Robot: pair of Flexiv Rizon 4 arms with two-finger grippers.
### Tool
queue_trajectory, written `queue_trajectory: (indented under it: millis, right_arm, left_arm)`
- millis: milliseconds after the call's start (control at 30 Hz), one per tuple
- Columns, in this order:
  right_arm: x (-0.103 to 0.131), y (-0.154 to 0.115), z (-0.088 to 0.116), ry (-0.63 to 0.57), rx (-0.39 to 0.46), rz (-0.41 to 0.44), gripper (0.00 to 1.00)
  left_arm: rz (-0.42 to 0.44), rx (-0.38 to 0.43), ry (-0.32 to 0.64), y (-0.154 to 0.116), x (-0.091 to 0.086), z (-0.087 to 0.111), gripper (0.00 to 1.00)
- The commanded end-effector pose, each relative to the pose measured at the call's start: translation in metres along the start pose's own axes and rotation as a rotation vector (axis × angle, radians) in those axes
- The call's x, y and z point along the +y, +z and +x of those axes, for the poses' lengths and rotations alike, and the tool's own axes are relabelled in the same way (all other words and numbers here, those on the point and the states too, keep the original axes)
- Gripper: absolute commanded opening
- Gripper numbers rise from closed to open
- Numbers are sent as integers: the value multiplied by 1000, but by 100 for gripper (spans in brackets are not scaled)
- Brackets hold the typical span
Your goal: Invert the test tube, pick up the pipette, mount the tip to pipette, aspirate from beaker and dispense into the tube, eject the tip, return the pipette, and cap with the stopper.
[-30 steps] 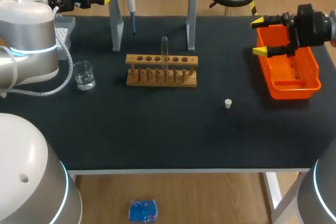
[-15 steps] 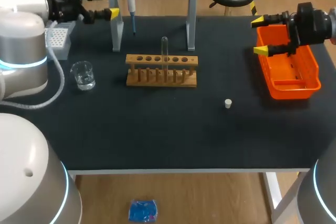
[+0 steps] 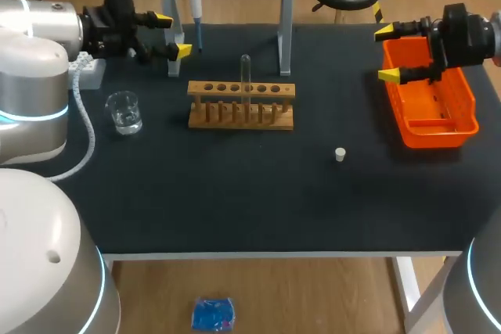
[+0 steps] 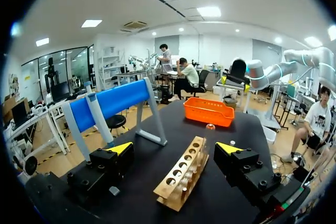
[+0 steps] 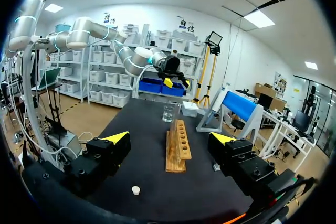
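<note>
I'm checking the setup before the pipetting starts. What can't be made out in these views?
Head view, tip box: mostly behind the left arm, its tips hidden.
Head view, test tube: too small to tell which end is open.
Head view, beaker: liquid level too small to read.
Head view, orange bin: far end covered by the right gripper.

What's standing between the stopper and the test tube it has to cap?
Nothing visible. Only bare table lies between the stopper and the tube, which stands in the rack.
</note>
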State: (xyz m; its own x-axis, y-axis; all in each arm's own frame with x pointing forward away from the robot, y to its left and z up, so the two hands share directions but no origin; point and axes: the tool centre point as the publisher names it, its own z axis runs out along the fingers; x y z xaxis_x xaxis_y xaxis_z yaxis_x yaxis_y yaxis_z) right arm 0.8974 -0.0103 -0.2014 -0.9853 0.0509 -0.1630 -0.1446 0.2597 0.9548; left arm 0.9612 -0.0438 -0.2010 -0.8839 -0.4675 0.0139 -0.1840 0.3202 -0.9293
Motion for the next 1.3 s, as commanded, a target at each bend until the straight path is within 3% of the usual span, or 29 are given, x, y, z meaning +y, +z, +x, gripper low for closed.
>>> queue_trajectory:
  millis: [33,333,833,1000,1300]
  right_arm:
    - [0,-1,0,0,4,2,100]
    - [0,-1,0,0,4,2,100]
    - [2,0,-2,-1,4,6,100]
    - [12,20,-7,8,36,5,100]
    - [18,83,-17,31,86,42,100]
  left_arm:
    - [-19,-3,-8,5,9,2,100]
    - [-64,-13,1,7,16,6,100]
    - [-64,-13,1,7,16,6,100]
    - [-64,-13,1,7,16,6,100]
    - [-64,-13,1,7,16,6,100]
